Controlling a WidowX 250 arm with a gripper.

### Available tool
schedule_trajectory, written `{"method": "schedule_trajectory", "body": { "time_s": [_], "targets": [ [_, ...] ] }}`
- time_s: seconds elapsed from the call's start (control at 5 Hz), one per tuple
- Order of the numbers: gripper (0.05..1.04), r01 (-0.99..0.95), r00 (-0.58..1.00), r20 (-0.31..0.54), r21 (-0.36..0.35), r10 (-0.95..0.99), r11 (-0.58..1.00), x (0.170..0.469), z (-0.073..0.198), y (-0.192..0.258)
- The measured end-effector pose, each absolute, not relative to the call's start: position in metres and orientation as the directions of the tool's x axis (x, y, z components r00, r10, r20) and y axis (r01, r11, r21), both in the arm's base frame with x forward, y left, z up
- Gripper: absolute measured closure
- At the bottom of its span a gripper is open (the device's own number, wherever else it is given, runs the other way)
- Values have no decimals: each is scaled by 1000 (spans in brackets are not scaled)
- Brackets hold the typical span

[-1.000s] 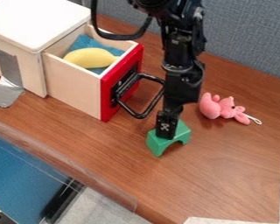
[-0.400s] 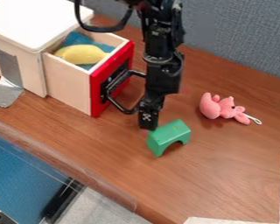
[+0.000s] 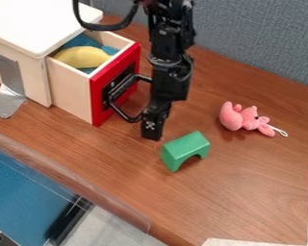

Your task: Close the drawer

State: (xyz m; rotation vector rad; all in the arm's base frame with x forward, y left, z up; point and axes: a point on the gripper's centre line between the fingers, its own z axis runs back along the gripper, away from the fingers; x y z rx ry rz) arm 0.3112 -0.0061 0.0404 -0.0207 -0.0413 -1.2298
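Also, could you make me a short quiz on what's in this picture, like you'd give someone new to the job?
1. True or false: the drawer is fully shut.
2. Multiple choice: what colour is the front of the drawer?
a) blue
b) red
c) green
3. Fill the gap: the pincer hangs between the drawer's black handle and the green ____.

Key: 1. False; it stands partly open, with a yellow banana-shaped thing showing inside. 2. b. 3. Block.
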Motion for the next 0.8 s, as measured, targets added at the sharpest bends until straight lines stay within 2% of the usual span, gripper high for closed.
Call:
{"method": "schedule_trajectory", "body": {
  "time_s": [0.8],
  "targets": [
    [84,914,406,4,26,-914,406,310,44,37]
  ]
}}
